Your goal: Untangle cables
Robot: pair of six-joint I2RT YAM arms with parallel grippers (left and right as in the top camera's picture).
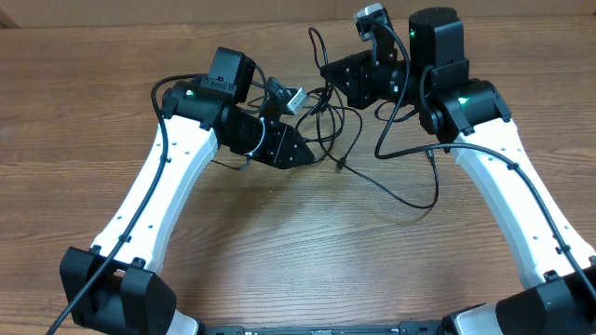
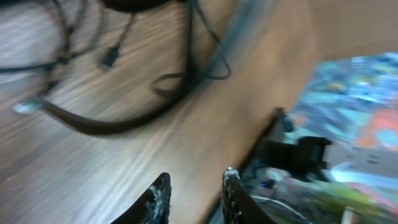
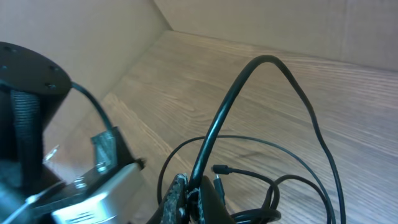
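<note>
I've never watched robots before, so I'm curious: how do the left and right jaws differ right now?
The left jaws stand slightly apart with nothing between them; the right jaws are shut on a cable. The left jaws hang over bare table beside the tangle; the right jaws sit among its loops, the cable arching up. Both are dark two-finger jaws.

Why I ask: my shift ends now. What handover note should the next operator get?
The left gripper: jaws slightly apart, empty, beside the tangle.
The right gripper: jaws shut on one strand of the cables, which arcs upward.
The cables hang knotted together from the right gripper, far middle, between the arms.
Done: nothing separated yet. Left: pull every strand free.
</note>
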